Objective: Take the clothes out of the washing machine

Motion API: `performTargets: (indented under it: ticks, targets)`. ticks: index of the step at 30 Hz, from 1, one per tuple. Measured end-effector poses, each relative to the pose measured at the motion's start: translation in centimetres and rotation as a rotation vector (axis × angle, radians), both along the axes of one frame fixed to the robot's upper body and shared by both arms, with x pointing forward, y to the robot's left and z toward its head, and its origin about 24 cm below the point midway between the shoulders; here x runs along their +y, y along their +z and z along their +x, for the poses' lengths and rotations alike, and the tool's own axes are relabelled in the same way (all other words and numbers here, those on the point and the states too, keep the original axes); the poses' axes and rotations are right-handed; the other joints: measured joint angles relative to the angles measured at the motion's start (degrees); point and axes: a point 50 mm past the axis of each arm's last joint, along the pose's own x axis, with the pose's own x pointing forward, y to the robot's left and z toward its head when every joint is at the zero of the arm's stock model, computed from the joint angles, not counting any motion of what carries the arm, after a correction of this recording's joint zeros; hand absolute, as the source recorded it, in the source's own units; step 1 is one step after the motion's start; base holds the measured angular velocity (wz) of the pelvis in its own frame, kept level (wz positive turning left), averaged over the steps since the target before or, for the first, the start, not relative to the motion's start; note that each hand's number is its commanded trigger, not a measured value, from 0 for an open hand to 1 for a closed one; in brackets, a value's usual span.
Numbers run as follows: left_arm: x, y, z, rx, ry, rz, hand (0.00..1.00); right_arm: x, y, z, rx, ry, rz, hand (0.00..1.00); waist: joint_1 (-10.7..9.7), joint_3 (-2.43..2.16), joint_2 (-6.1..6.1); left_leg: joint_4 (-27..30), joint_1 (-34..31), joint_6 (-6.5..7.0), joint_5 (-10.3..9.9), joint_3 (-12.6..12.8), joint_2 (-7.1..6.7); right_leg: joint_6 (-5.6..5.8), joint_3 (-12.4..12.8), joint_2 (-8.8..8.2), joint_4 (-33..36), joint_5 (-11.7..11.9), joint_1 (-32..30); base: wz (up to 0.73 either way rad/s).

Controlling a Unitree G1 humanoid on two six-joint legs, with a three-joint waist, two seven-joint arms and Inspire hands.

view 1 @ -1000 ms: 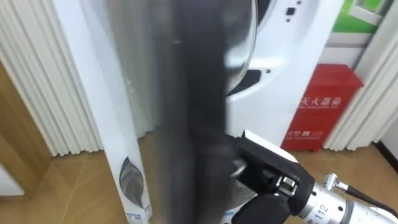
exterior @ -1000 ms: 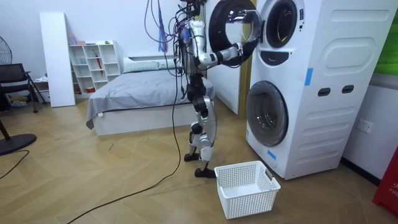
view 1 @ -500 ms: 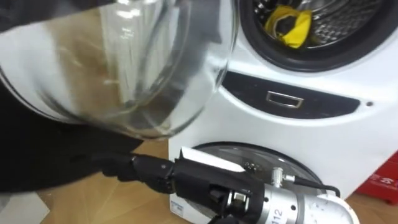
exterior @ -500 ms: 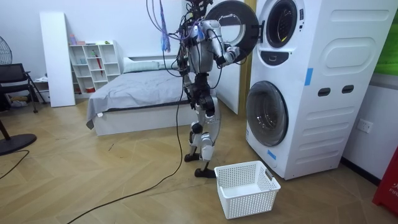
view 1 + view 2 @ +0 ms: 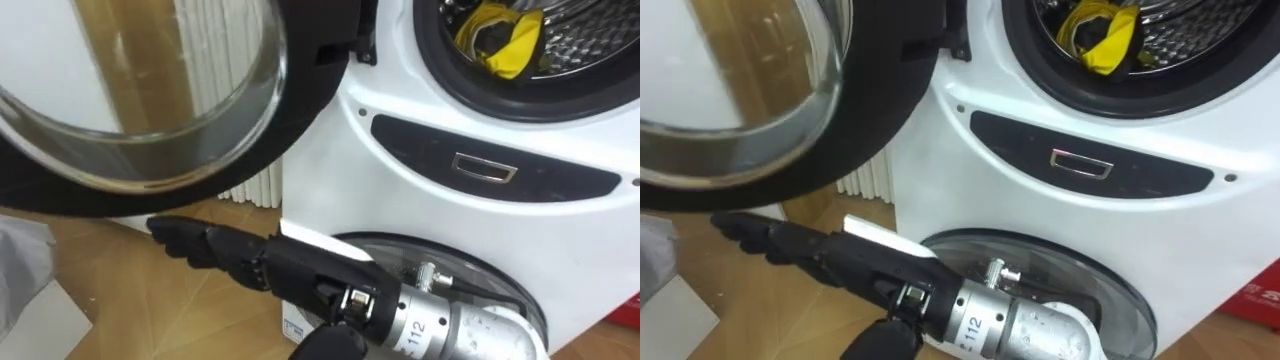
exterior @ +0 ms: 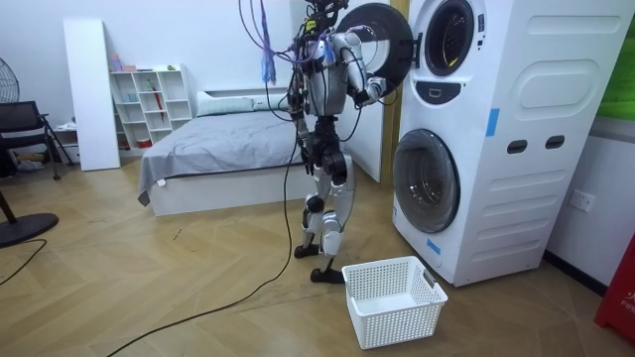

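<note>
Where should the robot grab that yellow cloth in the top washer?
Grab the yellow cloth by its raised, bunched folds, reaching straight in from the front past the open door. The drum closes it in on every other side.

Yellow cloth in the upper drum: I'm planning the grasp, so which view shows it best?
Right eye view: the yellow cloth sits nearer mid-picture, with more drum around it. The left eye view shows it too, with less drum. The room view is too far off to make it out.
</note>
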Motion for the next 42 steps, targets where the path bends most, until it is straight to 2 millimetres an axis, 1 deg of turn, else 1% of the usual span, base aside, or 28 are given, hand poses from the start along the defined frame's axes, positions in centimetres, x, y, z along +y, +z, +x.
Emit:
performTargets:
  ticks: [2, 3, 4, 8, 10, 11, 12, 13, 14, 16, 20, 22, 26, 31, 36, 37, 40, 42]
  targets:
    - [-0.1, -0.1, 0.0, 0.001, 0.006, 0.002, 0.0, -0.2, 0.0, 0.1, 0.002, -0.016, 0.0, 0.0, -0.09, 0.03, 0.04, -0.06, 0.21, 0.0, 0.0, 0.03, 0.0, 0.0, 0.09, 0.01, -0.05, 0.0, 0.08, 0.0]
    - [-0.2, -0.2, -0.1, 0.01, 0.012, 0.003, 0.0, -0.4, -0.1, 0.1, 0.004, -0.026, -0.004, 0.0, -0.32, 0.13, 0.16, -0.09, 0.62, 0.0, -0.01, 0.09, 0.0, 0.01, 0.12, 0.02, -0.13, 0.01, 0.38, 0.0]
    - [-0.2, -0.3, -0.1, 0.015, 0.014, 0.003, 0.0, -0.7, -0.1, 0.2, 0.006, -0.039, -0.006, 0.0, -0.63, 0.22, 0.31, -0.13, 0.95, 0.0, -0.02, 0.25, -0.02, 0.05, 0.31, 0.01, -0.2, -0.01, 0.81, 0.0]
    - [-0.2, -0.4, -0.4, 0.03, 0.033, 0.002, 0.0, -1.7, -0.3, 0.4, 0.01, -0.082, -0.02, 0.0, -1.99, 0.37, 0.63, -0.08, 0.88, 0.0, -0.03, 0.43, -0.05, 0.1, 0.65, 0.0, -0.1, -0.05, 0.71, 0.0]
    - [-0.1, -0.4, -0.4, 0.03, 0.035, 0.005, 0.0, -2.1, -1.0, 0.1, 0.036, -0.094, -0.035, 0.0, -3.05, 0.34, 0.76, 0.04, 0.77, 0.0, -0.03, 0.43, -0.06, 0.1, 0.69, -0.01, -0.08, -0.06, 0.67, 0.0]
    - [-0.1, -0.4, -0.3, 0.028, 0.037, 0.005, 0.0, -2.2, -1.2, 0.0, 0.04, -0.096, -0.039, 0.0, -3.22, 0.32, 0.79, 0.06, 0.71, 0.0, -0.03, 0.43, -0.06, 0.1, 0.7, -0.01, -0.08, -0.06, 0.62, 0.0]
    - [0.0, -0.3, -0.1, 0.022, 0.042, 0.006, 0.0, -2.4, -1.5, -0.1, 0.049, -0.103, -0.048, 0.0, -3.61, 0.24, 0.9, 0.11, 0.61, 0.0, -0.03, 0.43, -0.05, 0.1, 0.76, 0.01, -0.07, -0.06, 0.52, 0.0]
    - [0.0, -0.3, 0.1, 0.016, 0.045, 0.007, 0.0, -2.7, -1.8, -0.2, 0.051, -0.116, -0.064, 0.0, -3.94, 0.03, 1.11, 0.12, 0.5, 0.0, -0.03, 0.43, -0.04, 0.1, 0.84, 0.02, -0.04, -0.06, 0.39, 0.0]
    - [0.0, -0.3, 0.1, 0.015, 0.045, 0.006, 0.0, -2.8, -1.8, -0.3, 0.052, -0.121, -0.068, 0.0, -4.22, -0.07, 1.27, 0.13, 0.44, 0.0, -0.03, 0.44, -0.05, 0.1, 0.85, 0.02, -0.03, -0.05, 0.34, 0.0]
    - [0.0, -0.3, 0.3, 0.011, 0.043, 0.006, 0.0, -2.9, -1.8, -0.2, 0.05, -0.126, -0.068, 0.0, -4.73, -0.45, 1.56, 0.13, 0.48, 0.0, -0.02, 0.74, -0.02, 0.06, 1.33, 0.05, 0.12, -0.01, 0.12, -0.09]
    - [0.0, -0.2, 0.4, 0.009, 0.042, 0.006, 0.0, -3.0, -1.8, -0.1, 0.048, -0.131, -0.068, 0.0, -5.17, -0.72, 1.98, 0.12, 0.61, 0.0, -0.02, 0.91, 0.01, 0.04, 1.49, 0.1, 0.1, 0.0, 0.19, -0.03]
    - [0.0, -0.2, 0.5, 0.007, 0.041, 0.005, 0.0, -3.0, -1.8, -0.2, 0.047, -0.134, -0.068, 0.0, -6.27, -0.88, 1.92, 0.08, 0.67, 0.0, -0.02, 1.35, 0.02, 0.05, 1.52, 0.09, 0.03, -0.01, 0.24, 0.0]
    - [-0.1, -0.3, 0.5, 0.005, 0.045, 0.002, 0.0, -3.8, -2.0, -0.1, 0.06, -0.179, -0.06, 0.0, -6.47, -1.02, 1.69, 0.02, 1.08, 0.0, -0.02, 1.92, 0.01, 0.08, 1.76, 0.03, 0.02, -0.02, 0.5, -0.03]
    - [-0.1, -0.3, 0.4, 0.005, 0.049, 0.004, 0.0, -4.5, -1.7, 0.2, 0.059, -0.232, -0.037, 0.0, -7.42, -0.95, 1.58, -0.14, 1.78, 0.0, -0.02, 2.4, 0.02, 0.1, 2.47, 0.09, 0.05, -0.04, 0.78, -0.07]
    - [0.0, -0.3, 0.1, 0.01, 0.054, 0.018, 0.0, -4.7, -1.6, 0.3, 0.054, -0.249, -0.029, 0.0, -8.35, -0.79, 1.41, -0.15, 2.0, 0.0, -0.03, 2.45, 0.0, 0.12, 2.82, 0.18, 0.03, -0.02, 0.85, -0.03]
    - [0.0, -0.3, 0.1, 0.01, 0.054, 0.018, 0.0, -4.9, -1.5, 0.3, 0.05, -0.258, -0.023, 0.0, -8.85, -0.81, 1.34, -0.15, 2.0, 0.0, -0.03, 2.45, 0.0, 0.12, 2.82, 0.18, 0.04, -0.02, 0.89, 0.0]
    - [0.1, -0.4, -0.6, 0.031, 0.054, 0.022, 0.0, -5.4, -1.2, 0.6, 0.04, -0.289, -0.01, 0.0, -9.13, -0.66, 1.45, -0.27, 2.53, 0.0, -0.03, 2.44, 0.0, 0.13, 2.96, 0.2, 0.02, -0.01, 1.3, -0.01]
    - [0.1, -0.5, -0.8, 0.038, 0.055, 0.02, 0.0, -5.8, -1.0, 0.7, 0.032, -0.31, -0.01, 0.0, -9.38, -0.48, 1.7, -0.23, 2.78, 0.0, -0.03, 2.46, -0.02, 0.15, 2.95, 0.2, -0.1, -0.03, 1.67, 0.0]
